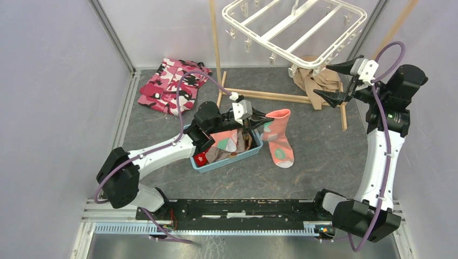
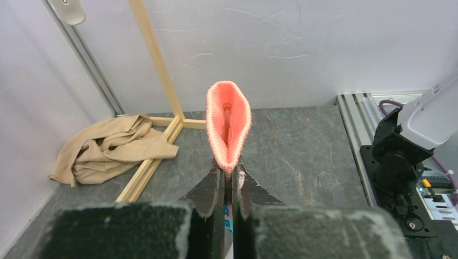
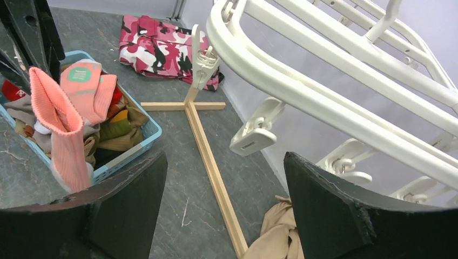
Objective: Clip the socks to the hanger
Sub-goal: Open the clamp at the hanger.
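Note:
My left gripper is shut on the cuff of a salmon-pink sock with teal and white patches, which hangs down beside the basket. In the left wrist view the sock's cuff stands up between the closed fingers of the left gripper. More socks lie in the blue basket. The white hanger hangs at the back right. My right gripper is open and empty just below the hanger's near rim. In the right wrist view the right gripper sits under the hanger and a clip peg.
A thin wooden pole stand has its base bars on the floor. A tan cloth lies under the hanger. A pink camouflage garment lies at the back left. Enclosure walls stand close on both sides.

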Controlling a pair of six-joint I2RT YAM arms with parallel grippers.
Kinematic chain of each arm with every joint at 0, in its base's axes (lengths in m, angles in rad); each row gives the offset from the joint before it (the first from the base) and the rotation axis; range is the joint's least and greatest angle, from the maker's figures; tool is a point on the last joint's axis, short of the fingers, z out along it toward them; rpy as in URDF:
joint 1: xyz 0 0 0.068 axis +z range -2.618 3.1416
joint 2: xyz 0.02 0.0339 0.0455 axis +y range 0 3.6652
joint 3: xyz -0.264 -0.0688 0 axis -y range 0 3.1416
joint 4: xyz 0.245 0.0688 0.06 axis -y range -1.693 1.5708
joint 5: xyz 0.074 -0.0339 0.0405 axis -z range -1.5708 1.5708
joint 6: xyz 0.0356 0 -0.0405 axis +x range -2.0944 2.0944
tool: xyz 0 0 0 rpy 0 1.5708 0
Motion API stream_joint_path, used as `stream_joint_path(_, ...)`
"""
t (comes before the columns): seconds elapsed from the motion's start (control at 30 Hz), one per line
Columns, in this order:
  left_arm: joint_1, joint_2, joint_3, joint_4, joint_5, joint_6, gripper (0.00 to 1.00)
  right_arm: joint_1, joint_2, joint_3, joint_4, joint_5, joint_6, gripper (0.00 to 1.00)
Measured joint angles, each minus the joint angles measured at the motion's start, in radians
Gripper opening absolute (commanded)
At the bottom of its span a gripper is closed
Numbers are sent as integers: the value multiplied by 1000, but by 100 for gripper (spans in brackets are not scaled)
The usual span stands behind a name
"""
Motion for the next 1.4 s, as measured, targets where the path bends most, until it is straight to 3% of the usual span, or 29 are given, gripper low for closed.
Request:
stream_joint_path(0.37,0,31,24,53,-8,-66,2,-3,39,13,-68,-39,-95,86)
stream_joint_path(0.47,0,31,31,50,-8,-68,2,-7,32,10,-191,-29,-212,87)
stream_joint_path(0.67,0,47,65,41,-4,-69,2,3,11,-18,-590,18,-607,84)
stream_joint_path(0.83,0,98,130,45,16,-75,2,138,6,-69,-763,61,-793,79)
stream_joint_path(0.93,0,121,152,45,27,-85,2,239,-2,-96,-775,71,-804,79)
stream_joint_path(1.4,0,125,151,50,29,-122,2,237,-8,-88,-747,73,-748,78)
